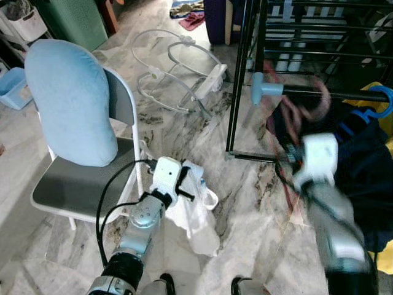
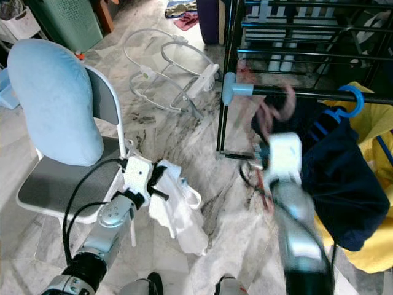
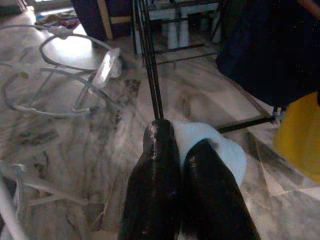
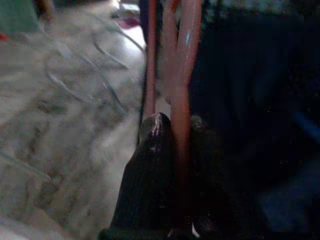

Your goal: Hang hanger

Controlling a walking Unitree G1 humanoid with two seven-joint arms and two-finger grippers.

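**Right gripper raised at the rack with a pink hanger; left gripper holds white cloth**

Right gripper [image 4: 175,150]: fingers closed on the thin pink hanger [image 4: 182,75], which runs up between them in the right wrist view. In the head views the right arm is motion-blurred and lifted in front of the black drying rack [image 1: 245,74]. The hanger shows there as a pinkish smear [image 1: 301,110] close under the rack's horizontal rail [image 1: 319,93] with its pale blue end cap [image 1: 261,89]. Cannot tell whether the hook is over the rail.

Left gripper [image 3: 187,180]: fingers pressed together, pinching a white cloth [image 3: 220,150]. In the head views the cloth [image 1: 196,215] hangs down from the gripper over the marble floor [image 1: 245,203], beside the chair.

Surroundings: grey folding chair [image 1: 73,190] on the robot's left, with a light blue cushion [image 1: 70,101] propped against its back. A dark navy garment [image 2: 338,184] and a yellow one [image 2: 374,141] hang on the rail from a blue hanger hook [image 2: 347,101]. A white wire frame [image 1: 178,67] lies on the floor further back.
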